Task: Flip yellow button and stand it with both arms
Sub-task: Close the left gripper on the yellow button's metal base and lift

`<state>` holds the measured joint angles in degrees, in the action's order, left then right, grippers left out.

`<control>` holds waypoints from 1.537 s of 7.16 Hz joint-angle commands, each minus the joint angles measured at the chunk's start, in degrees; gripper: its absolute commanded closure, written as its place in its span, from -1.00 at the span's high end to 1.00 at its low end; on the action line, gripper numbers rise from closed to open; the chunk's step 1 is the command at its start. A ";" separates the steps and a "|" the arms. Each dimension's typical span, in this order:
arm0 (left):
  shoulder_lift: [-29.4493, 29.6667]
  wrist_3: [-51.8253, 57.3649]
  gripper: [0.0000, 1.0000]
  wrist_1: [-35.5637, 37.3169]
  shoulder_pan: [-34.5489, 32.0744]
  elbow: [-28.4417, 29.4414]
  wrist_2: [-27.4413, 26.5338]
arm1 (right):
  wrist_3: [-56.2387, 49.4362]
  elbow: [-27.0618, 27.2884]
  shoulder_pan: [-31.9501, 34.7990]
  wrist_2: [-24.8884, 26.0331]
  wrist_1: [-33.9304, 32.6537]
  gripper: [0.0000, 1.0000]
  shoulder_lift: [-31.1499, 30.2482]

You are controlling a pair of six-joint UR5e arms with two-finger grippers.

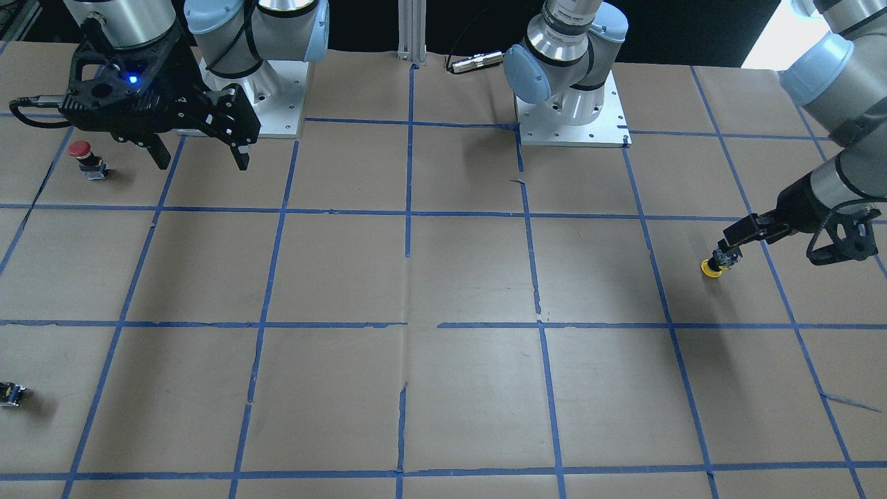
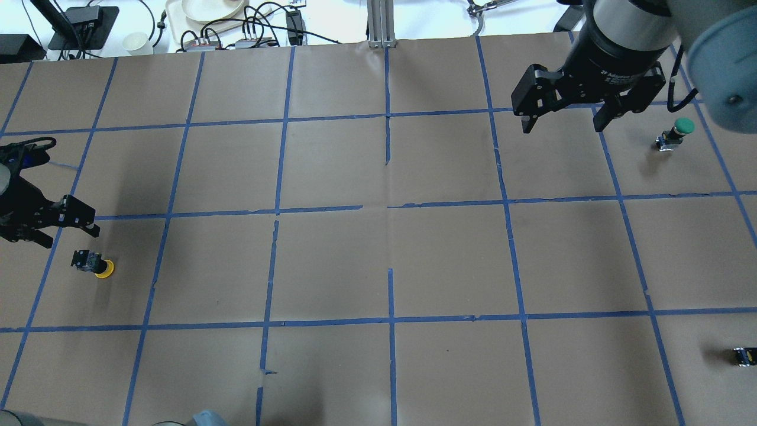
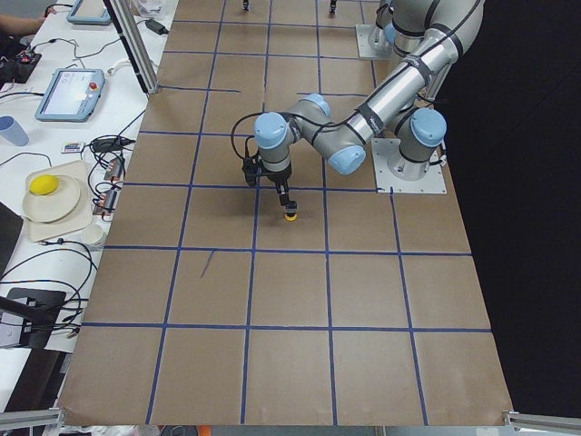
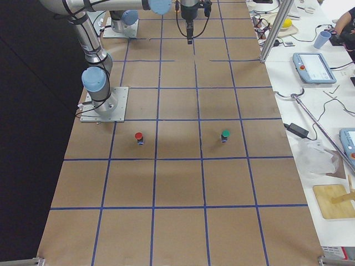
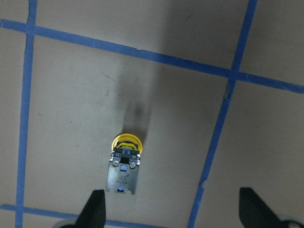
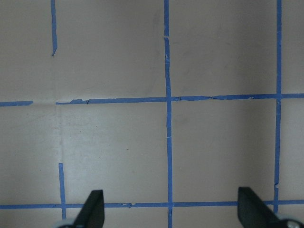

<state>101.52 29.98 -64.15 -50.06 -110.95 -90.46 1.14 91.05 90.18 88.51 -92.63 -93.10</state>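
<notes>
The yellow button (image 1: 714,267) rests on the brown paper with its yellow cap down and its black-and-grey body up. It also shows in the overhead view (image 2: 94,263) at the far left and in the left wrist view (image 5: 125,159). My left gripper (image 1: 773,253) hovers just over it, open and empty. In the left wrist view the button lies ahead of the left gripper (image 5: 173,211), nearer one finger and touching neither. My right gripper (image 2: 563,125) is open and empty, held high over the other end of the table, and sees only paper and tape in its wrist view (image 6: 172,211).
A red-capped button (image 1: 80,156) stands near my right gripper in the front view. The overhead view shows a green-capped one (image 2: 677,133) there. A small black switch block (image 2: 742,357) at the front view's left edge is the green-capped button's body. Blue tape grids the paper. Cables and dishes lie beyond the far edge.
</notes>
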 commanded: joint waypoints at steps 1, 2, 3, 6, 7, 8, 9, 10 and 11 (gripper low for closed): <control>0.96 2.71 1.00 6.37 1.28 -5.05 -0.07 | 0.00 0.00 0.00 0.00 0.00 0.99 0.02; 1.23 3.33 0.98 8.14 1.37 -6.11 0.02 | 0.00 0.00 0.09 0.00 0.00 0.99 0.11; 1.40 4.99 0.81 8.60 1.37 -5.69 0.02 | 0.00 0.00 0.00 0.00 0.08 0.99 0.02; 3.50 6.14 -0.22 8.95 1.46 -5.34 0.02 | 0.00 0.00 0.09 0.00 0.00 0.99 0.20; 3.34 6.06 -0.49 8.78 1.55 -5.25 0.10 | 0.00 0.00 0.09 -0.09 0.00 0.99 0.20; 2.29 6.06 -0.62 7.99 1.46 -5.25 0.02 | 0.00 0.00 0.09 -0.09 0.00 0.99 0.28; 2.28 5.54 -0.64 7.55 1.11 -5.25 2.98 | 0.09 0.00 0.09 -0.09 0.00 0.99 0.29; 1.06 4.57 -0.64 4.41 0.41 -4.64 3.96 | 0.09 0.00 0.09 -0.09 0.00 0.99 0.37; -0.69 3.52 -0.64 -1.36 0.32 -2.89 7.89 | 0.00 0.09 0.09 -0.09 0.00 0.99 0.37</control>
<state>102.60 34.67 -60.02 -49.41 -115.37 -86.21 1.20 91.07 90.26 88.42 -92.64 -92.76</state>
